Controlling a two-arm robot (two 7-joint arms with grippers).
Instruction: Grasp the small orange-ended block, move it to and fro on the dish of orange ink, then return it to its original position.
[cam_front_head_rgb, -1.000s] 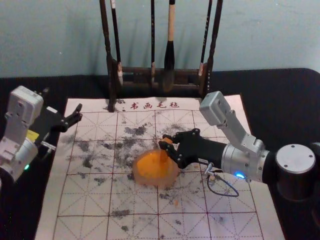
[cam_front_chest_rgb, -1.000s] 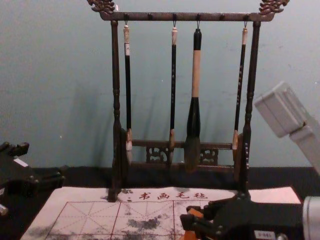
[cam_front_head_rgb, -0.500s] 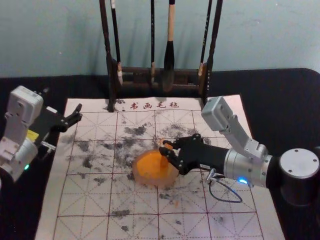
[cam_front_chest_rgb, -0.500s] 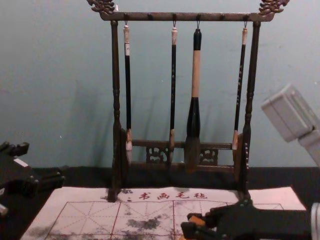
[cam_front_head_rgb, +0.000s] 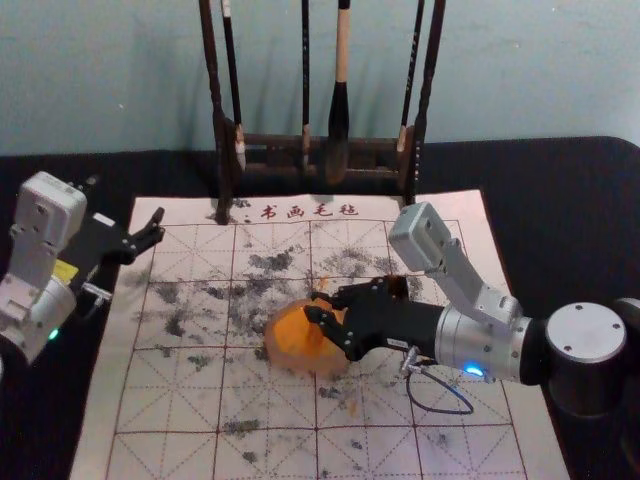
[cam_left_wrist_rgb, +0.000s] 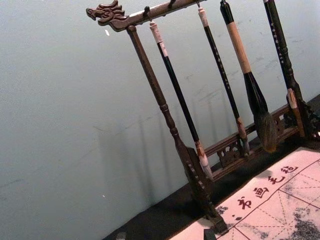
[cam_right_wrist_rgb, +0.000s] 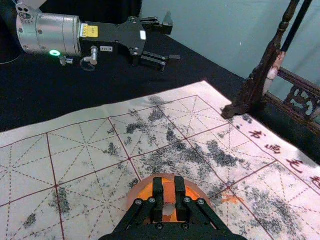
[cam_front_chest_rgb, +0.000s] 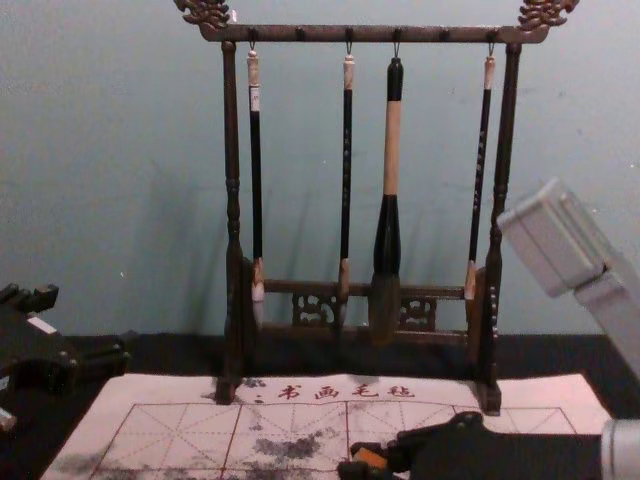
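In head view, the right gripper (cam_front_head_rgb: 314, 305) is over the orange dish (cam_front_head_rgb: 288, 361); the left gripper (cam_front_head_rgb: 157, 226) is parked at left, its fingers spread. In right wrist view, the right fingers pinch the block (cam_right_wrist_rgb: 169, 193) at the dish; contact with ink I cannot tell.

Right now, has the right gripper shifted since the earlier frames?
Yes. In the head view, the right gripper has moved toward the robot's left, judged against the dish, which sits where it did.
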